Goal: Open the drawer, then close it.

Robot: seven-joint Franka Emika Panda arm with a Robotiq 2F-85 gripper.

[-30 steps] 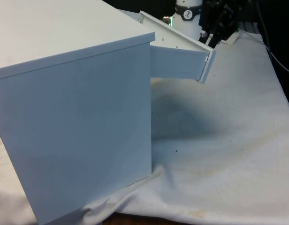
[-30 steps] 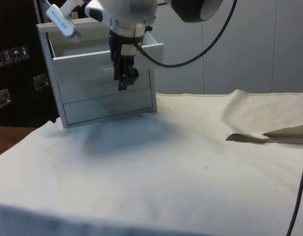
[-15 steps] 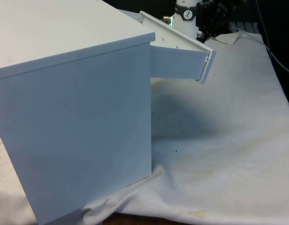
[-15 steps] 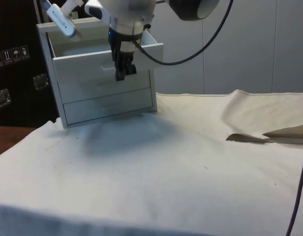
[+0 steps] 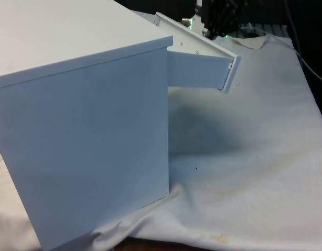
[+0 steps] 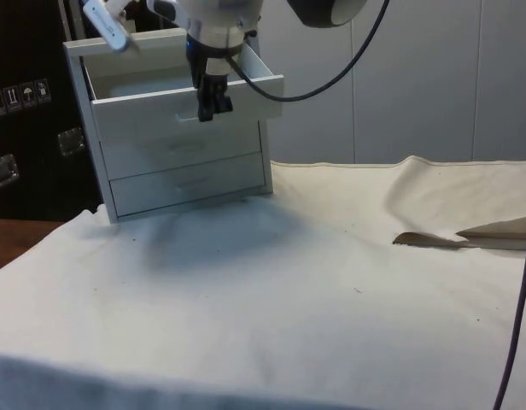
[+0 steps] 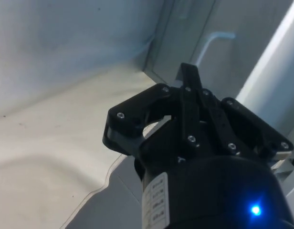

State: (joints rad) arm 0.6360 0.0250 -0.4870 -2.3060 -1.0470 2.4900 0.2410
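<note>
white cloth (image 6: pixel 331 325); tool (image 6: pixel 210 109) before open drawer (image 6: pixel 182 94).

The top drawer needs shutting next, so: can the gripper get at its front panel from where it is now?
Probably yes. The top drawer stands pulled out, and the gripper hangs right at its front panel with only bare cloth before the chest. Nothing stands between them.

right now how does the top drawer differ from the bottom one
The top drawer is pulled out from the chest; the bottom drawer sits flush and closed. The gripper hangs in front of the top drawer's front panel, well above the bottom drawer. Both are white with the same plain front.
</note>
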